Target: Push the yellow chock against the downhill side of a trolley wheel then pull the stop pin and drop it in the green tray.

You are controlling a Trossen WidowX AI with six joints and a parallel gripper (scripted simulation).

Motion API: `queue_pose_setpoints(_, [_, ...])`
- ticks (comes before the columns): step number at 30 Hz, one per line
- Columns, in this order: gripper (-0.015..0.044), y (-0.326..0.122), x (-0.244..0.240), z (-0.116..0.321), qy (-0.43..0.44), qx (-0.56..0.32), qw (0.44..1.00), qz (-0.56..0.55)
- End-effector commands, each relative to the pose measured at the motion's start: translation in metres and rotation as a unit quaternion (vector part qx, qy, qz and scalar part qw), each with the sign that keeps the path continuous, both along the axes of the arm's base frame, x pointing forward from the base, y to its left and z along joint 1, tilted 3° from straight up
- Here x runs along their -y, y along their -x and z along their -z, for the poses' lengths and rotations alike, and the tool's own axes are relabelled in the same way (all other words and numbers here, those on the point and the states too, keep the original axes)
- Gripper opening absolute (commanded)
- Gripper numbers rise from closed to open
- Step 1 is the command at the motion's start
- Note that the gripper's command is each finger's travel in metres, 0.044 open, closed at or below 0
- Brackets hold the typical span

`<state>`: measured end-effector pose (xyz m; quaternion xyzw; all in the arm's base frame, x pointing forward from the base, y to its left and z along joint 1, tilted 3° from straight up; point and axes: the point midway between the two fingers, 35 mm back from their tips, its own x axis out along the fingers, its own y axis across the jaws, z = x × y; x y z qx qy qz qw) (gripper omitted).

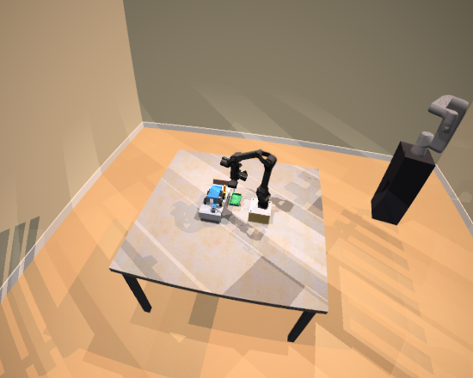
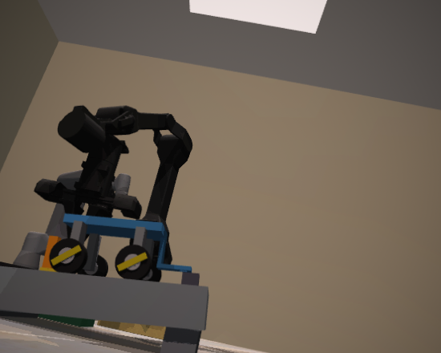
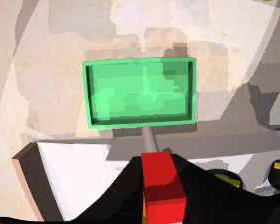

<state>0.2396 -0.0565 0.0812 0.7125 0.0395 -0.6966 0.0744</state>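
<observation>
While the tool (image 1: 234, 184) (image 2: 87, 209) (image 3: 153, 163), nearly shut, grips the red-headed stop pin (image 3: 162, 172) by its head, the trolley (image 1: 215, 193) (image 2: 114, 226) (image 3: 277, 179) stands on the ramp (image 1: 209, 216) (image 2: 106, 297) (image 3: 71, 175), chock (image 1: 224, 189) (image 2: 49, 249) just beside a downhill wheel (image 2: 62, 266), green tray (image 1: 236, 198) (image 2: 67, 320) (image 3: 193, 90) beyond on the surface (image 1: 191, 258) (image 2: 10, 337) (image 3: 31, 75).

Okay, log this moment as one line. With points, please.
gripper (image 1: 234, 184) (image 3: 153, 163): shut on stop pin (image 3: 163, 182) | green tray (image 1: 236, 199) (image 3: 141, 95): no pin inside | trolley (image 1: 215, 193) (image 2: 114, 225): on ramp (image 1: 210, 216) (image 2: 106, 294)

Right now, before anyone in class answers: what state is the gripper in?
Gripper: closed on the red-headed stop pin with a grey shaft.
</observation>
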Motion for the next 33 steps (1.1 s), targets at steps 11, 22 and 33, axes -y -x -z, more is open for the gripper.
queue_pose_setpoints(11, [0.0000, 0.014, 0.001, 0.020, -0.037, -0.009, 0.999, -0.001])
queue_pose_setpoints(22, [0.0000, 0.014, -0.010, 0.052, -0.083, -0.015, 0.996, -0.001])
queue_pose_setpoints(33, [0.0000, 0.017, -0.022, 0.077, -0.084, -0.015, 0.996, -0.001])
